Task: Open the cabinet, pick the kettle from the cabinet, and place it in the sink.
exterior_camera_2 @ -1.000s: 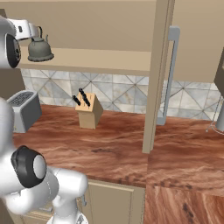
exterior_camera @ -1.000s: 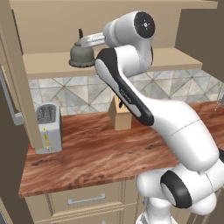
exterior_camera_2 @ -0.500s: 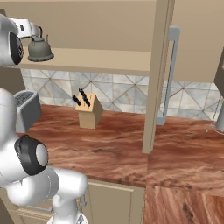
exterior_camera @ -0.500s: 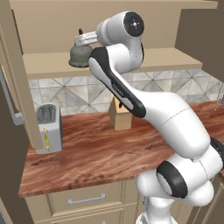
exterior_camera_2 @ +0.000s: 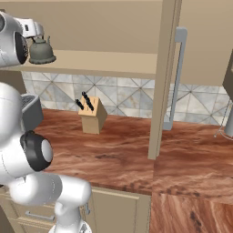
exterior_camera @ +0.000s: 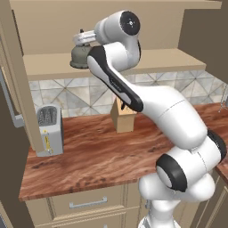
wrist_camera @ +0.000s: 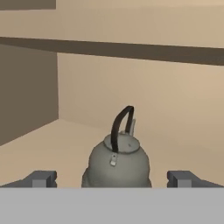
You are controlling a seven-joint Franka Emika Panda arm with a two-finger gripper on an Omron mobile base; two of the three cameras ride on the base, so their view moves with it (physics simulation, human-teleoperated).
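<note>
In the upper left of both base views the kettle (exterior_camera: 80, 55) stands on the cabinet (exterior_camera: 133, 62) shelf, doors already open. The gripper (wrist_camera: 112, 179) has moved closer since a second ago; its jaws are fully wide, empty, one each side of the kettle, ready to close.
</note>
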